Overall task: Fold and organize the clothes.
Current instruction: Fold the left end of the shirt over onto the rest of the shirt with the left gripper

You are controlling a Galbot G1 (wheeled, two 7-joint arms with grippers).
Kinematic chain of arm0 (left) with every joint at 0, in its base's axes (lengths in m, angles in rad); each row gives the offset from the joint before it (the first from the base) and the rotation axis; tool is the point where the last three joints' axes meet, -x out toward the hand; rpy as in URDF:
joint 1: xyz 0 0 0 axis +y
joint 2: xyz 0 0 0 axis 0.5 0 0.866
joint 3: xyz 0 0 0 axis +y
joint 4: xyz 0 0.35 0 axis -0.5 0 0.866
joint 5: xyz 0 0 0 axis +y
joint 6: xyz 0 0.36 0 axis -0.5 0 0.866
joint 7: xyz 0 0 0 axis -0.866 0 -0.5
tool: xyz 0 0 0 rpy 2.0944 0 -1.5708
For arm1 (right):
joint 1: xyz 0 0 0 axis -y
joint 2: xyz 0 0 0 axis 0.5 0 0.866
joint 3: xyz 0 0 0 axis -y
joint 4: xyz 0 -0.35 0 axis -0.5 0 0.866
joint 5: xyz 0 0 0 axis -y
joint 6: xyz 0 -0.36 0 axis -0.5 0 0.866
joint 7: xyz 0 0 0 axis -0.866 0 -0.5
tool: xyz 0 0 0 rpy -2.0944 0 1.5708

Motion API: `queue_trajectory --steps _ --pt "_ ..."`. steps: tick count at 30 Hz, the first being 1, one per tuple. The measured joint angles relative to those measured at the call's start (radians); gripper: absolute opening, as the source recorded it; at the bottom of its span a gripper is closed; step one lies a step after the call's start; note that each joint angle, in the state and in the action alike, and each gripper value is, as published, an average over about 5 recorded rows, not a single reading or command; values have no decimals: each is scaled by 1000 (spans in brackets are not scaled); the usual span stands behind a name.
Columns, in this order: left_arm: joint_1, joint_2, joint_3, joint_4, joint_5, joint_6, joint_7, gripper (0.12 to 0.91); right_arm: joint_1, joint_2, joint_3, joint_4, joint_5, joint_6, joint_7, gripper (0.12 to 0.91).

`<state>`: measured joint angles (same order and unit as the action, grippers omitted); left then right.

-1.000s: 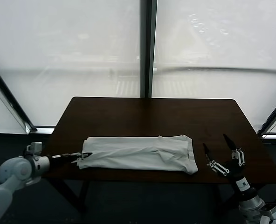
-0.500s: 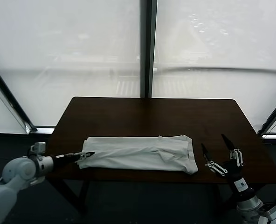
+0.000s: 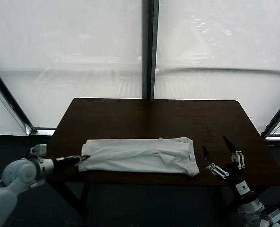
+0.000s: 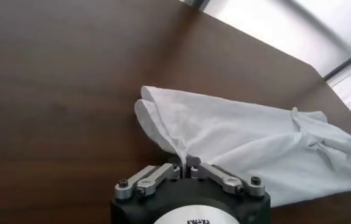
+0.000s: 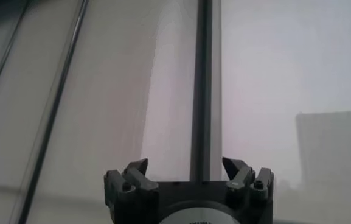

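Note:
The white T-shirt (image 3: 140,155) lies folded into a long band across the front of the dark wooden table (image 3: 149,116); no red print shows. My left gripper (image 3: 82,159) is at the band's left end, shut on a pinch of its cloth. In the left wrist view the gripper (image 4: 185,165) clamps a thin fold of the T-shirt (image 4: 248,143). My right gripper (image 3: 219,153) is open and empty, pointing upward just right of the shirt's right end near the front edge. In the right wrist view the gripper (image 5: 186,165) shows only the window behind it.
A dark vertical window post (image 3: 148,49) stands behind the table. The table's back half (image 3: 154,118) is bare wood. The front edge (image 3: 144,178) runs just below the shirt.
My left gripper has pulled back slightly to the left with the shirt's left end. My right gripper has shifted a little left and toward the front edge.

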<state>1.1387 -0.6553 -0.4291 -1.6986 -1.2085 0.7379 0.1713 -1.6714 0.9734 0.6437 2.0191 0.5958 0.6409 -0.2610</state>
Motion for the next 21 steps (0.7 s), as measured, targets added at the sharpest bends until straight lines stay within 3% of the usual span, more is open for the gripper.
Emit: queue_trajectory --steps 12,21 --pt "94 114 -154 14 68 0 -27 169 83 13 -75 -44 -14 -14 33 907" --pt "219 193 -313 81 133 -1 -25 169 142 8 -111 -69 -9 -17 49 907"
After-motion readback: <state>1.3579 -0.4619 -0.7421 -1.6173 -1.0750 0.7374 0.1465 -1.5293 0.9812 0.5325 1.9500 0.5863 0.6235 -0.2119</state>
